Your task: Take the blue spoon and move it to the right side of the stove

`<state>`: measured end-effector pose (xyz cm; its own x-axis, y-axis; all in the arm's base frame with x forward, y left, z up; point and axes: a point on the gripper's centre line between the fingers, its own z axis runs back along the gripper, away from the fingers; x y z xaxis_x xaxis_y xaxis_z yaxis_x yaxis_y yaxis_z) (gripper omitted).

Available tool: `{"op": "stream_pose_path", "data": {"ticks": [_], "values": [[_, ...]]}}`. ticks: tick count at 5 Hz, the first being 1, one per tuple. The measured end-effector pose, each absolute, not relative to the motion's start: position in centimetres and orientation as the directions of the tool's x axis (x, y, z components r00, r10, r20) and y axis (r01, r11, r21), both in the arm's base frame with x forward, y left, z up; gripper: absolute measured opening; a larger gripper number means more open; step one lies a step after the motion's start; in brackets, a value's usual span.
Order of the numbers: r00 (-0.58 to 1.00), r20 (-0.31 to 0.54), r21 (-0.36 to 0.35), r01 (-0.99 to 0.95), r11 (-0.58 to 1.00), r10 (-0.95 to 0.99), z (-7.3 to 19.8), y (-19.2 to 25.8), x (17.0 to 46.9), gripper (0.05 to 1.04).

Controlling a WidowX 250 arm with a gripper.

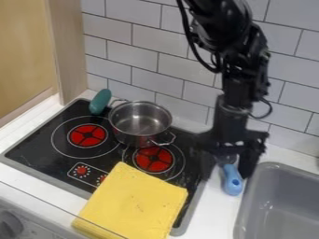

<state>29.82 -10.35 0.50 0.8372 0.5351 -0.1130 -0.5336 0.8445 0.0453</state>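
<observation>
My gripper (226, 174) hangs over the counter strip between the stove (41, 148) and the sink, its two fingers spread well apart. Between and just in front of them is the blue spoon (232, 181), its rounded blue handle end toward the camera on the white counter, right of the stove's edge. The spoon's far part is partly hidden by the gripper. I cannot tell whether either finger touches it.
A metal pot (141, 123) stands on the back of the stove, with a teal-handled object (100, 101) beside it. A folded yellow cloth (134, 203) covers the stove's front right. The grey sink (280, 200) is at the right; a tiled wall (146, 42) stands behind.
</observation>
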Motion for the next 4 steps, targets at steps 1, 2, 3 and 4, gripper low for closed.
{"op": "stream_pose_path", "data": {"ticks": [1, 2, 3, 4], "values": [[0.838, -0.084, 0.063, -0.535, 0.843, 0.538, 2.5, -9.3, 29.9, 1.005], [0.851, -0.054, 0.107, -0.515, 0.851, 0.522, 4.4, -8.3, 29.5, 0.999], [0.866, -0.04, 0.102, -0.493, 0.864, 0.499, 6.6, -6.7, 28.5, 0.999], [0.83, -0.02, 0.144, -0.549, 0.823, 0.557, 8.4, -2.9, 26.3, 0.999]]}}
